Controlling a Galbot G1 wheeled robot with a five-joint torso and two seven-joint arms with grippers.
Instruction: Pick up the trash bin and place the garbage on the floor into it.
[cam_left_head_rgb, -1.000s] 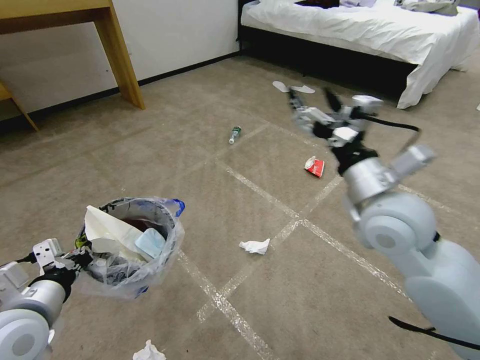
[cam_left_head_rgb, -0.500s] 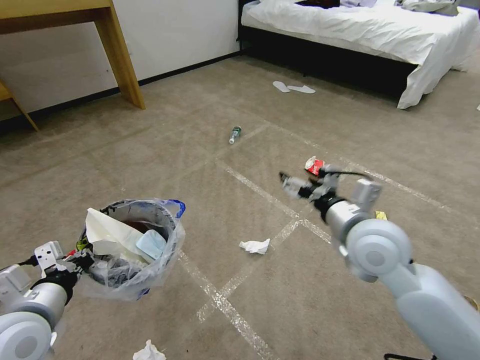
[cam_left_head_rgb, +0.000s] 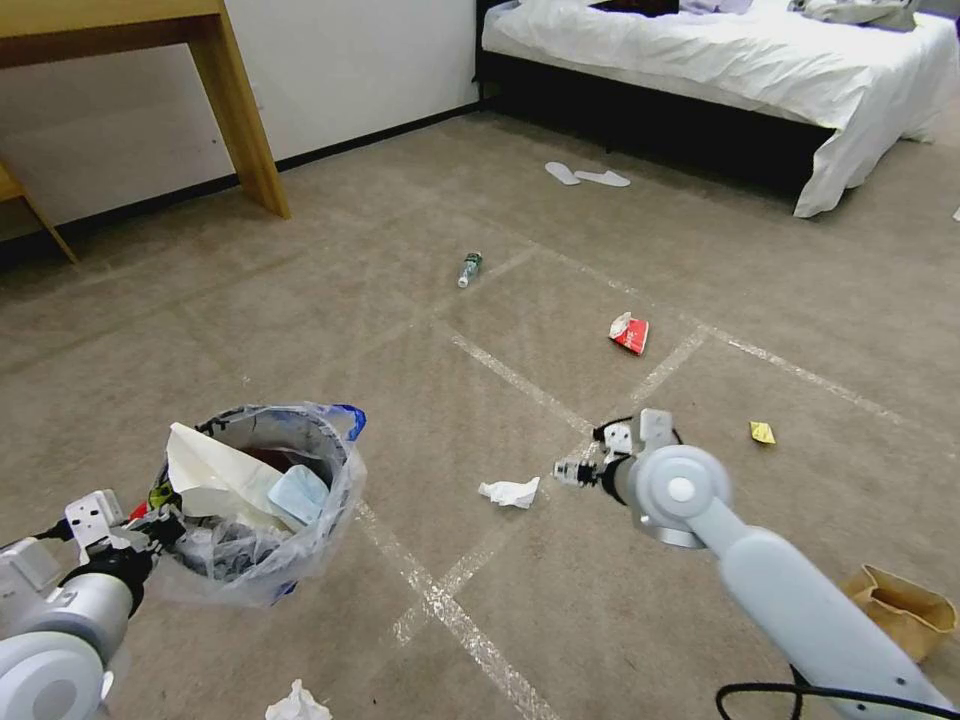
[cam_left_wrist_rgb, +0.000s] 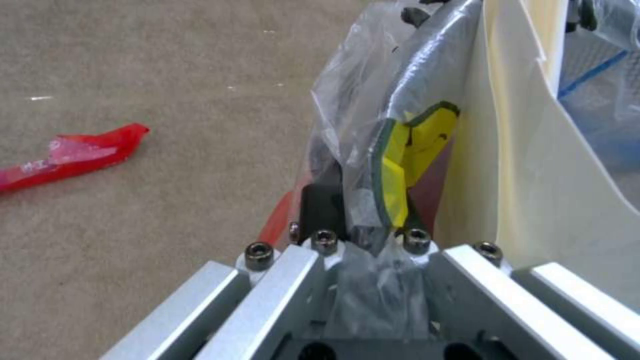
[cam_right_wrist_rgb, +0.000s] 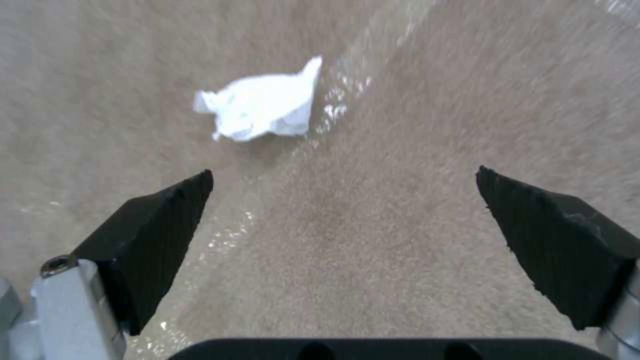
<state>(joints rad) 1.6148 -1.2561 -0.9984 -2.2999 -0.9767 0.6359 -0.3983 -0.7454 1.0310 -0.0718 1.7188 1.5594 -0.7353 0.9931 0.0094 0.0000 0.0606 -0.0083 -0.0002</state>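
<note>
The trash bin (cam_left_head_rgb: 255, 500), lined with a clear bag and holding paper and a light blue mask, hangs above the floor (cam_left_head_rgb: 420, 380) at the lower left. My left gripper (cam_left_head_rgb: 150, 525) is shut on its rim (cam_left_wrist_rgb: 363, 220). My right gripper (cam_left_head_rgb: 565, 470) is low over the carpet, just right of a crumpled white tissue (cam_left_head_rgb: 510, 491). Seen from the right wrist, its black fingers (cam_right_wrist_rgb: 160, 220) stand wide open, with the tissue (cam_right_wrist_rgb: 260, 107) lying ahead of them and untouched. More garbage lies around: a red wrapper (cam_left_head_rgb: 630, 333), a small bottle (cam_left_head_rgb: 469, 268), a yellow scrap (cam_left_head_rgb: 762, 432), a brown paper bag (cam_left_head_rgb: 900, 608) and another tissue (cam_left_head_rgb: 297, 703).
A bed (cam_left_head_rgb: 720, 60) with white sheets stands at the far right, with white slippers (cam_left_head_rgb: 587, 176) on the carpet before it. A wooden table leg (cam_left_head_rgb: 240, 110) stands at the far left by the wall. Another red wrapper (cam_left_wrist_rgb: 67, 157) lies on the carpet beside the bin.
My right arm has swung down from mid-air to just above the carpet beside the white tissue. The left arm still holds the bin, almost unmoved.
</note>
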